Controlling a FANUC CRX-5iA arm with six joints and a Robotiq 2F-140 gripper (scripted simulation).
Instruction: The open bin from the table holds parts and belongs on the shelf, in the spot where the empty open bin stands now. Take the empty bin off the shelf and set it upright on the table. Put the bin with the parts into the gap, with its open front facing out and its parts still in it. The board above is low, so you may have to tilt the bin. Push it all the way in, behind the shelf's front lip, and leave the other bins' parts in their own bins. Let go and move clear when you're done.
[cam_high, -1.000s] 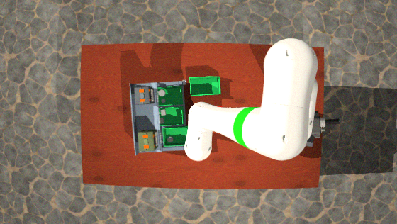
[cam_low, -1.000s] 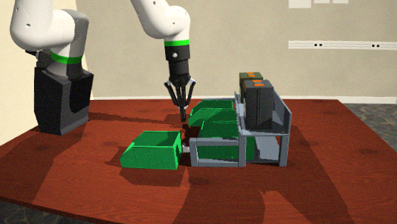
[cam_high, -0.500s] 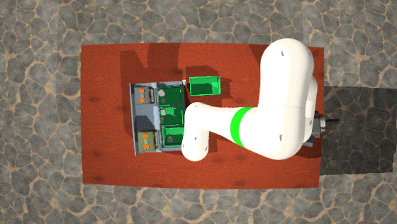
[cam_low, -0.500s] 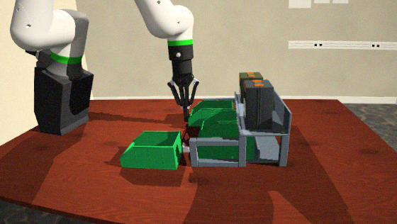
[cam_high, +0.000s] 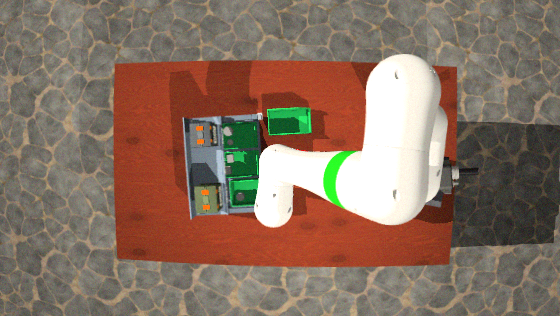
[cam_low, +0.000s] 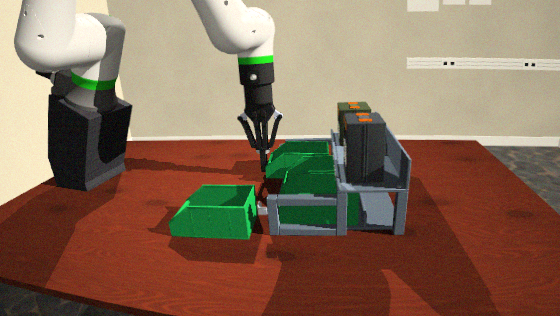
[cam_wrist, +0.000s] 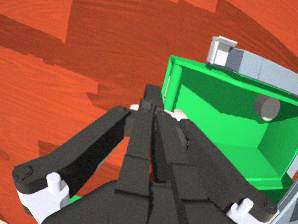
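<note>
"Where's the gripper (cam_low: 263, 169) (cam_wrist: 150, 95) now?"

"Pointing down at the front of that end bin (cam_high: 242, 186) (cam_low: 298, 165) (cam_wrist: 225, 125), the one farthest from the loose green bin (cam_high: 289, 121) (cam_low: 212, 220). Its jaws are pressed together, nothing pinched between them."

"Touching the bin?"

"I can't tell from over here. They're right up close, though."

"And does that end bin have its parts?"

"I can see a round grey part (cam_high: 240, 197) (cam_wrist: 267, 107) in it. The bin's upright in the lower front row of the grey shelf (cam_high: 188, 170) (cam_low: 341, 215) (cam_wrist: 265, 70), open front facing out."

"So the loose one's the empty bin?"

"Yes, upright on the desk (cam_high: 150, 240) (cam_low: 150, 280) (cam_wrist: 40, 30), out in front of the shelf's other end. I see no parts in it."

"What about the rest of that row?"

"The middle bin (cam_high: 250, 167) and the other end bin (cam_high: 245, 137) both have grey parts inside. Behind them, up on the higher board, there's a dark grey case (cam_high: 200, 134) (cam_low: 366, 150) and an olive case (cam_high: 206, 197) (cam_low: 353, 107), both with orange latches."
</note>
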